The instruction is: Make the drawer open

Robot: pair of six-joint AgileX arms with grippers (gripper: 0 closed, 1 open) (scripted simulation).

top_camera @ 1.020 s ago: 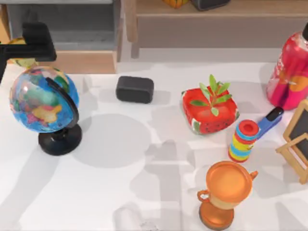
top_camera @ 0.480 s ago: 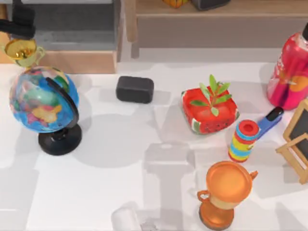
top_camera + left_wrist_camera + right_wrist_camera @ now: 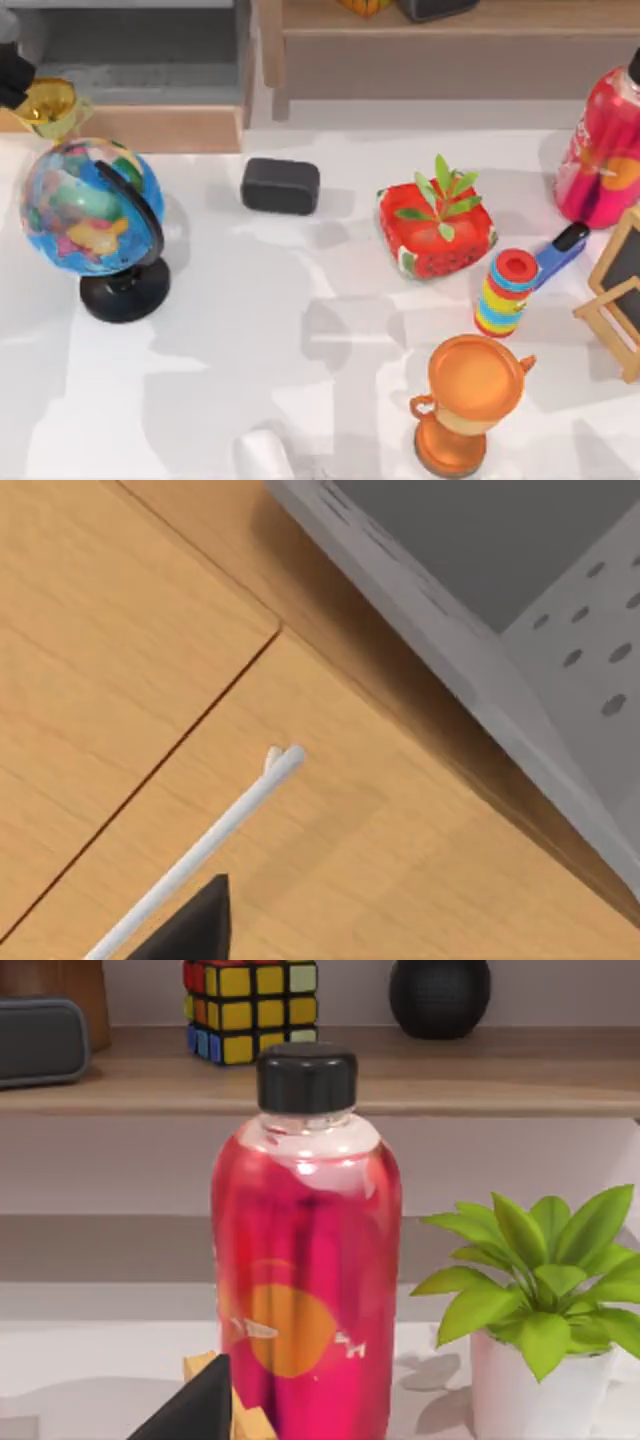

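Observation:
The drawer stands at the table's back left, its grey inside (image 3: 140,50) showing behind the plain light-wood front panel (image 3: 150,128). My left gripper (image 3: 8,72) is a black shape at the left edge, just left of the drawer and above a small gold cup (image 3: 45,105). In the left wrist view, light-wood panels (image 3: 330,810) lie close, with a thin white rod (image 3: 200,845) across them and a grey wall (image 3: 480,660) beyond. My right gripper (image 3: 195,1405) sits low in front of the pink bottle (image 3: 305,1290).
A globe (image 3: 90,205) stands in front of the drawer, with a black box (image 3: 280,185) to its right. A red plant pot (image 3: 437,225), striped cylinder (image 3: 507,290), orange trophy (image 3: 470,395), pink bottle (image 3: 605,150) and small easel (image 3: 620,290) crowd the right. A long shelf (image 3: 450,40) runs behind.
My left gripper has drawn away to the left, from over the drawer's front corner to the view's edge, uncovering the gold cup. The drawer has not moved.

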